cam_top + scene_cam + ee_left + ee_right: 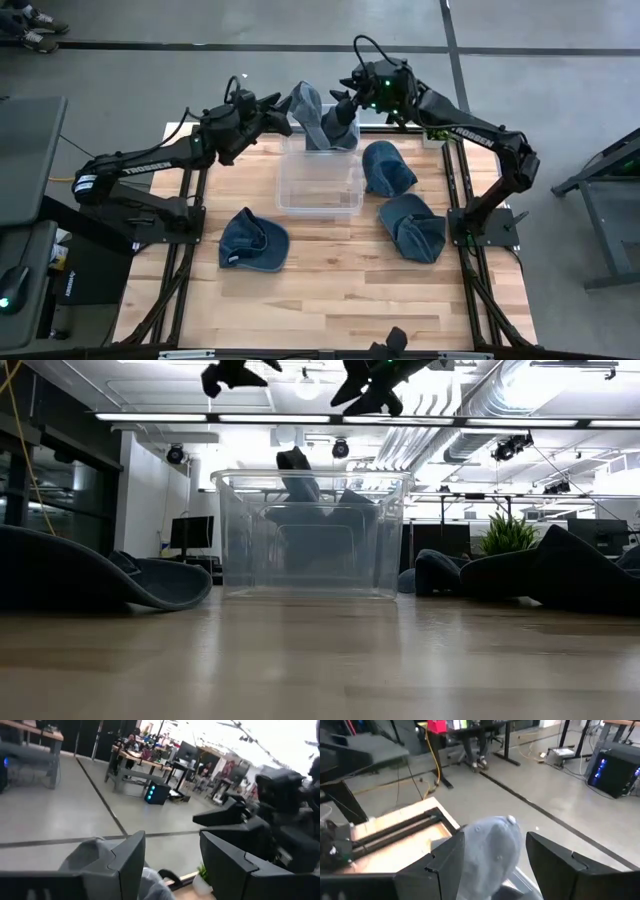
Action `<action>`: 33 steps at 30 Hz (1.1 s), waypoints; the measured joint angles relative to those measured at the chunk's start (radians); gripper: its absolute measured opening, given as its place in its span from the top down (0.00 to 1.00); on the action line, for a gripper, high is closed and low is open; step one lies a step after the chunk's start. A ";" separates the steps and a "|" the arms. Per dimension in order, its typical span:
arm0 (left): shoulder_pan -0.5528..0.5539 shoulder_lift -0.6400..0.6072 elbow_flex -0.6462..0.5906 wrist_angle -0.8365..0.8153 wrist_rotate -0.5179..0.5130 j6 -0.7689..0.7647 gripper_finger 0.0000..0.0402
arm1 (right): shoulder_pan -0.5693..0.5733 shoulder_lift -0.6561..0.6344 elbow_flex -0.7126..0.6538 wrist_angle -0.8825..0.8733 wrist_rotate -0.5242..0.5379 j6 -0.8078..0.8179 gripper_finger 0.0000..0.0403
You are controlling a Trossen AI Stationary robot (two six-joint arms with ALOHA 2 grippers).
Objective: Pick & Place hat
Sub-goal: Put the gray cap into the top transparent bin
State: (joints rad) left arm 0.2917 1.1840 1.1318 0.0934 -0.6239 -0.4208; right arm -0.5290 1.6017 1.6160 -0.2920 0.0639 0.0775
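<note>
A dark blue hat hangs over the far edge of the clear bin, partly draped inside it, with its crown sticking up between the two arms. The left claw sits just beside the hat on one side and the right claw on the other, both raised above the bin. Each wrist view shows the fingers spread with the grey-blue cloth in the gap; neither pair looks pressed onto it, so both claws read as open and holding nothing.

Three more hats lie on the tabletop: one in front of the left arm, and two on the right side of the bin.

The hat looks light and floppy, so it will sag and fold under a pinch rather than keep its shape. The brim is probably the stiffest part and the surest place to take hold; a pinch on the loose crown may gather cloth and slip.
</note>
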 joint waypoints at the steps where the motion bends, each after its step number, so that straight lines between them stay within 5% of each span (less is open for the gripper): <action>1: 0.014 0.011 0.001 0.000 0.016 -0.021 0.53 | -0.004 -0.003 0.007 -0.026 -0.009 -0.005 0.49; 11: 0.162 0.118 -0.001 -0.005 0.193 -0.154 0.53 | -0.028 -0.044 0.027 -0.357 -0.223 -0.019 0.49; 23: 0.263 0.206 0.067 -0.031 0.339 -0.135 0.53 | 0.014 -0.153 0.027 -0.906 -0.462 -0.188 0.49; 33: 0.361 0.348 0.442 -0.553 0.543 -0.129 0.53 | 0.055 -0.232 0.027 -1.011 -0.461 -0.218 0.49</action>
State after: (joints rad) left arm 0.6522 1.5318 1.5739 -0.4597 -0.0813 -0.5502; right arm -0.4740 1.3696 1.6428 -1.3034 -0.3975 -0.1402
